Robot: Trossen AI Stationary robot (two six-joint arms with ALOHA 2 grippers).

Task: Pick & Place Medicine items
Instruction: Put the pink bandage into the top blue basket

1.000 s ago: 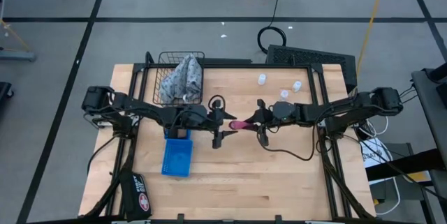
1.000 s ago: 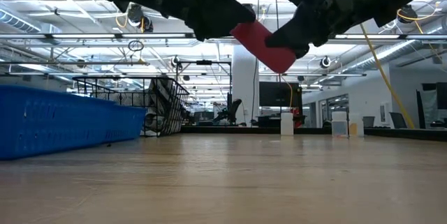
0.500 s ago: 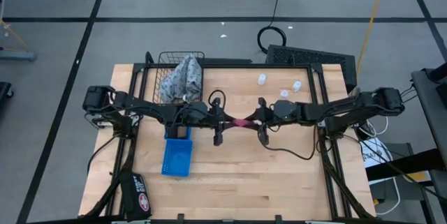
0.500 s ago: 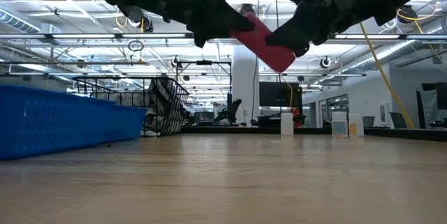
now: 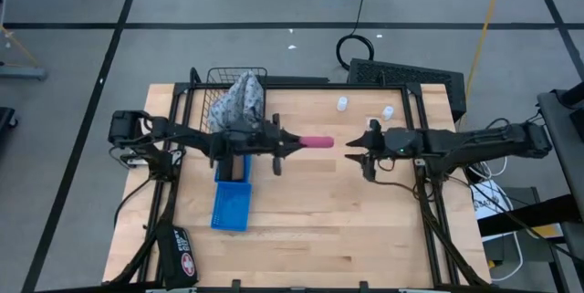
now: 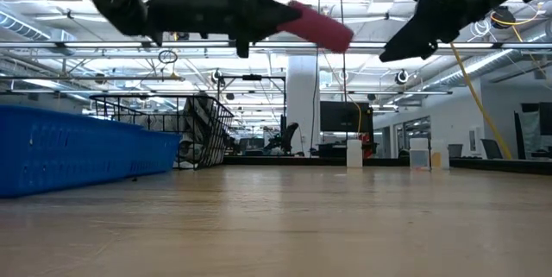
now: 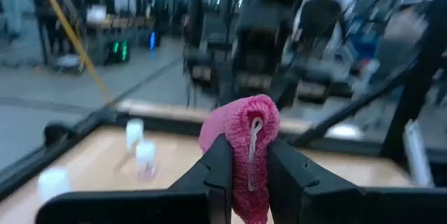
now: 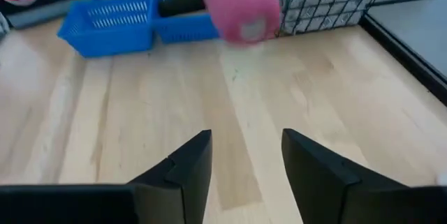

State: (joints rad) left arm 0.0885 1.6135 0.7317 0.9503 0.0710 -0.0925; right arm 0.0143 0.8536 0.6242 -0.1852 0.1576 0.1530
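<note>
The short pink tube [image 5: 317, 141] hangs over the table's middle, held by my left gripper [image 5: 290, 142], which is shut on it. The tube also shows high in the low view [image 6: 319, 25] and between the fingers in the left wrist view [image 7: 241, 123]. My right gripper [image 5: 354, 151] stands open a little to the tube's right, with nothing between its fingers [image 8: 244, 161]. Small white bottles [image 5: 342, 103] [image 5: 388, 111] stand on the table at the far right. A dark thing [image 8: 183, 1] lies in a blue tray [image 8: 188, 25]. My left gripper pinches the pink tube between its two fingers [image 7: 216, 172] at the tube's left end [image 7: 249, 155], where a seam shows. The fingers come level from the table's left and lie along the tube. The tube is lifted clear, its free end [image 6: 338, 35] dipping slightly toward the right.
A wire basket [image 5: 219, 88] with a grey cloth bundle [image 5: 242, 99] stands at the far left. Another blue tray [image 5: 231, 204] lies near the left arm. A black frame runs along the table's far and side edges. Bare wood lies below both grippers.
My left gripper has shut on the pink tube and lifted it a little and moved it toward the table's far edge. My right gripper has opened, let go of the tube and pulled back toward the table's right edge. The tube, tilted before, now lies nearly level.
</note>
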